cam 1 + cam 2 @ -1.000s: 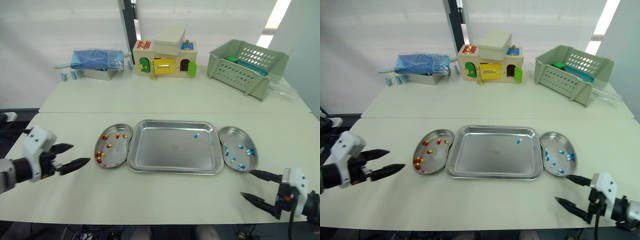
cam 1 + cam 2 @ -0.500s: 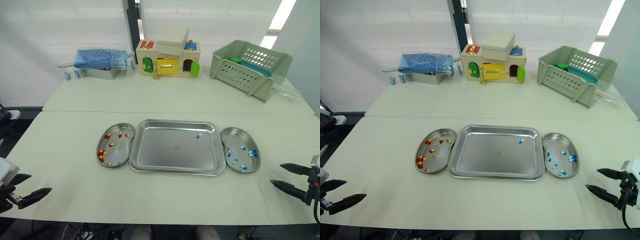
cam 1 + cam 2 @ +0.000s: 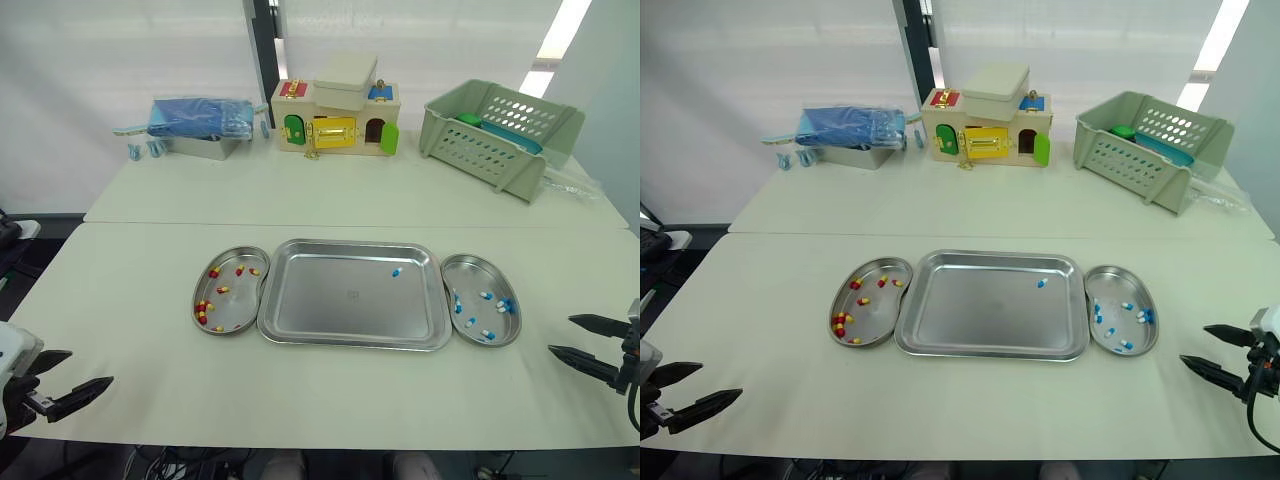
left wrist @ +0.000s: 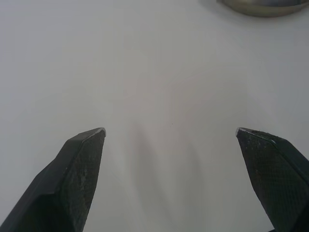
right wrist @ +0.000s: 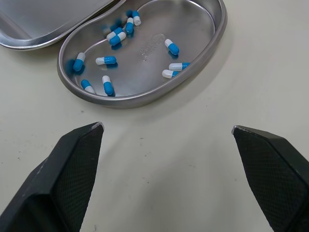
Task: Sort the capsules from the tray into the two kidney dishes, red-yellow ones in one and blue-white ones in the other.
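A steel tray (image 3: 350,335) lies mid-table with one blue-white capsule (image 3: 395,271) near its far right corner. To its left a kidney dish (image 3: 226,320) holds several red-yellow capsules (image 3: 203,310). The kidney dish (image 3: 503,335) on the right, which also appears in the right wrist view (image 5: 154,94), holds several blue-white capsules (image 5: 108,60). My left gripper (image 3: 82,373) is open and empty at the table's near left corner. My right gripper (image 3: 560,336) is open and empty by the near right edge, a short way from the right dish.
At the back of the table stand a blue bundle on a metal box (image 3: 198,125), a toy house (image 3: 337,117) and a green basket (image 3: 495,132). A seam (image 3: 150,224) runs across the table behind the tray.
Both arms pulled back from beside the dishes to the table's near corners, still open. In the last half second the left gripper edged slightly to the right. The camera view shifted.
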Robot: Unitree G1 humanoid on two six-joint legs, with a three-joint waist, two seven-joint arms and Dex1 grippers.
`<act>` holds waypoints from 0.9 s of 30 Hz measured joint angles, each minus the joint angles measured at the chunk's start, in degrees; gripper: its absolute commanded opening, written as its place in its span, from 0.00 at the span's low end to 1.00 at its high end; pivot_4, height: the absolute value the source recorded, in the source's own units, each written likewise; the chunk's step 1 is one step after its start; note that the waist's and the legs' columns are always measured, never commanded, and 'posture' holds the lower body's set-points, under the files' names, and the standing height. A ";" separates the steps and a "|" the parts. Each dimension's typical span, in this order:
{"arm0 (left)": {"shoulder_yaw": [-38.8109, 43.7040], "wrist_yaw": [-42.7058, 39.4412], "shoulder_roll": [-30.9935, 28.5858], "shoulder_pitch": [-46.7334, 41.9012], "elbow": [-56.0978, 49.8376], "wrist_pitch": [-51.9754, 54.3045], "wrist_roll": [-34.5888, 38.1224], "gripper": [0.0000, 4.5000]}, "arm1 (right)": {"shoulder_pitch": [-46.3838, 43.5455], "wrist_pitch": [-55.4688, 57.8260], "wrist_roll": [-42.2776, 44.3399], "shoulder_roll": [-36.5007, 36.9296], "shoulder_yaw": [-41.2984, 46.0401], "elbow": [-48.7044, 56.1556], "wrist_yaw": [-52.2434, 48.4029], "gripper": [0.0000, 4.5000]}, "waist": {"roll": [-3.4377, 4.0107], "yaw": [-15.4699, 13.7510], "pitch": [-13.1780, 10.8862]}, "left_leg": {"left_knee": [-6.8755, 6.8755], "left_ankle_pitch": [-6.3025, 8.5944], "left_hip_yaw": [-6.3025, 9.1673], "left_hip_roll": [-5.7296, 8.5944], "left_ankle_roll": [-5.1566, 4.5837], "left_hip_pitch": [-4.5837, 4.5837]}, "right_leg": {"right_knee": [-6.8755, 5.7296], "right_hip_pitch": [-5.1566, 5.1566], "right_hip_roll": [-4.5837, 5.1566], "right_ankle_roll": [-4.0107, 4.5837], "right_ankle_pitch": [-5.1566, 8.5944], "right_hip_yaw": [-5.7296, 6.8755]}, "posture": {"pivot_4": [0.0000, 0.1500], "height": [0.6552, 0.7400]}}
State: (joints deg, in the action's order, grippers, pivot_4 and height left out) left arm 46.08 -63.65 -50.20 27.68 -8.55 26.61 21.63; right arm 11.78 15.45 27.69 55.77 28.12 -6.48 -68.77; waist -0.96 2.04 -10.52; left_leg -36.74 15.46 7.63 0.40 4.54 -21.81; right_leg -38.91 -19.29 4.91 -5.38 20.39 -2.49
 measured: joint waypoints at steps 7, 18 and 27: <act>-1.22 -3.62 8.43 1.63 -10.61 -8.63 6.25 1.00 | -2.06 -0.59 -0.90 0.34 -0.25 -2.56 -1.21 1.00 | 0.03 0.04 0.02 | -0.01 0.00 -0.04 0.01 0.01 0.00 | 0.01 0.01 0.01 0.00 0.00 -0.03 | 1.00 1.00; -18.19 -8.30 25.85 4.67 -15.14 -32.58 6.88 1.00 | -4.14 -1.08 -1.92 3.47 -0.36 -3.65 -4.01 1.00 | 0.13 -0.21 0.08 | -0.09 0.01 -0.08 0.05 0.01 -0.03 | 0.08 0.07 0.04 -0.01 -0.01 -0.03 | 1.00 1.00; -28.31 -6.48 31.42 9.75 -16.67 -39.63 7.57 1.00 | -4.82 4.47 0.72 5.63 0.35 0.70 -4.99 1.00 | 0.13 -0.18 0.08 | -0.11 0.01 -0.07 0.04 0.00 -0.02 | 0.08 0.09 0.02 -0.01 -0.01 -0.04 | 1.00 1.00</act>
State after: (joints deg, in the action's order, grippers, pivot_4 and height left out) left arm 17.77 -70.12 -18.79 37.43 -25.22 -13.02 29.21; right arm 6.96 19.91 28.41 61.40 28.47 -5.78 -73.76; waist -0.82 1.87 -10.44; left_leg -36.85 15.47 7.56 0.44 4.53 -21.83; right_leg -38.83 -19.21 4.92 -5.39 20.38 -2.53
